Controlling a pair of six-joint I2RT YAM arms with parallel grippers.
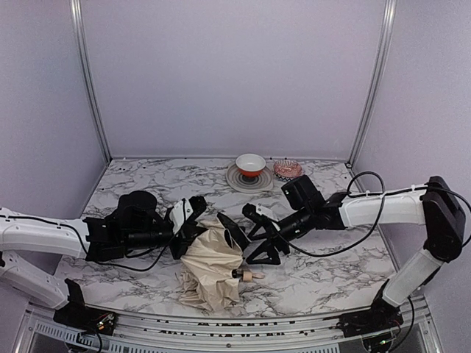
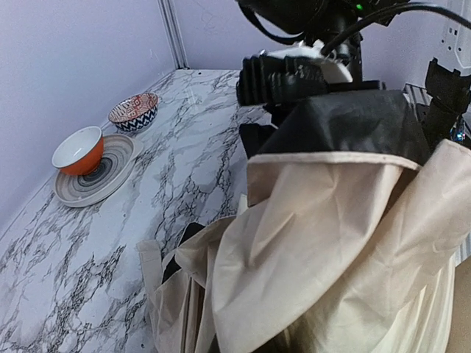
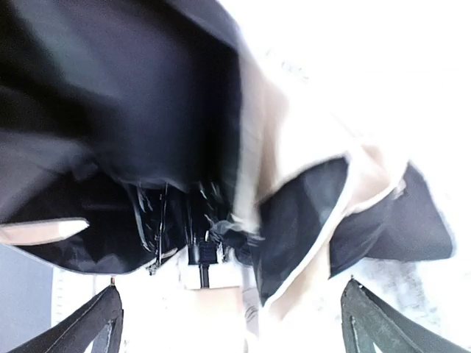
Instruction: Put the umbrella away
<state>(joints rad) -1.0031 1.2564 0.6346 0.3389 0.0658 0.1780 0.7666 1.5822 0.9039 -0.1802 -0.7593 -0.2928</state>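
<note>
Left claw [image 1: 188, 215]: pressed against the upper-left edge of the fabric heap; its own camera is draped in cream cloth and shows no fingers, so I cannot tell whether it is clenched on the cloth or released.
Umbrella [image 1: 210, 265]: a half-collapsed heap on the marble worktop [image 1: 331, 272], lying between the two claws and towards the near edge; cream outer face up, dark underside showing at the far end.
Handle [image 1: 250, 275]: pokes out of the heap's right side, low and near the front; the shaft is buried in cloth, so the long axis is a judgement, roughly from the handle back and left towards the dark folds.
Right claw [image 1: 254, 235]: released, its fingers spread wide; it sits just beside the heap's right flank, facing left into the dark underside, with the ribs and hub straight ahead in its wrist view; nothing lies between the fingertips.
Dishes: a red-and-white bowl [image 1: 250, 163] on a grey plate [image 1: 237, 180], with a small patterned dish [image 1: 288, 170] to their right; all well apart from the umbrella, at the back.
Nearer arm: both are close; the left touches the canopy, and the right is nearer the handle, which lies nearward of it.
Coming move: probably gathering the canopy along the shaft; the right claw would have to drop towards the handle.
</note>
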